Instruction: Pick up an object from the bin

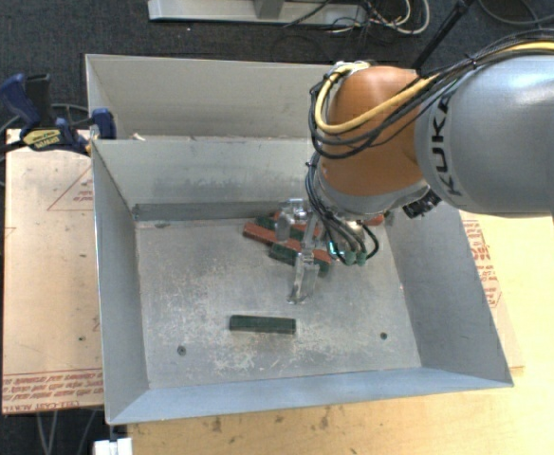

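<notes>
- Heap of reddish-brown and green pieces (269, 235): just beside the jaws, up and to the view's left of them, partly hidden under the wrist.
- Dark green flat bar (263, 325): flat on the bin floor, near the jaws, below and slightly left, apart from them.
- Jaws: pointing down, low over the floor of the grey bin (163, 282); open or closed, cannot tell.

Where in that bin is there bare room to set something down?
Bare: the bin floor left of the dark green bar, and the front right corner. Crowded: the back middle, where red and green pieces heap by the gripper.
</notes>
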Controlling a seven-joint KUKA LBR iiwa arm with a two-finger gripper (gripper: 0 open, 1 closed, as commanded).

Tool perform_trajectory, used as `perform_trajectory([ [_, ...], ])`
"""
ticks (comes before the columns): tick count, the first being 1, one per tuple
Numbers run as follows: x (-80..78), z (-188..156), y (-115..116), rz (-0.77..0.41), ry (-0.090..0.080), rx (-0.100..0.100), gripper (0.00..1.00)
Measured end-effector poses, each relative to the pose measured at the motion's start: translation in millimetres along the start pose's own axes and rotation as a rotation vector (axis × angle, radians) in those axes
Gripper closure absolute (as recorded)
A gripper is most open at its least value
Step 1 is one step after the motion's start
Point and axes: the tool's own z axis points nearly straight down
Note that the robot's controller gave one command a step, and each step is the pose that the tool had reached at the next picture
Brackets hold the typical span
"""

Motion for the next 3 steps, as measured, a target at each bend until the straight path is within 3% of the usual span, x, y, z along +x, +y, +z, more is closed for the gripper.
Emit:
perform_trajectory([
  [1, 67.4, 116, -4, -0.146, 0.003, 0.001, 0.00],
  [2, 63.9, 111, -3, -0.145, -0.007, 0.000, 1.00],
  [3, 64.4, -29, -29, 0.001, -0.015, 0.000, 1.00],
])
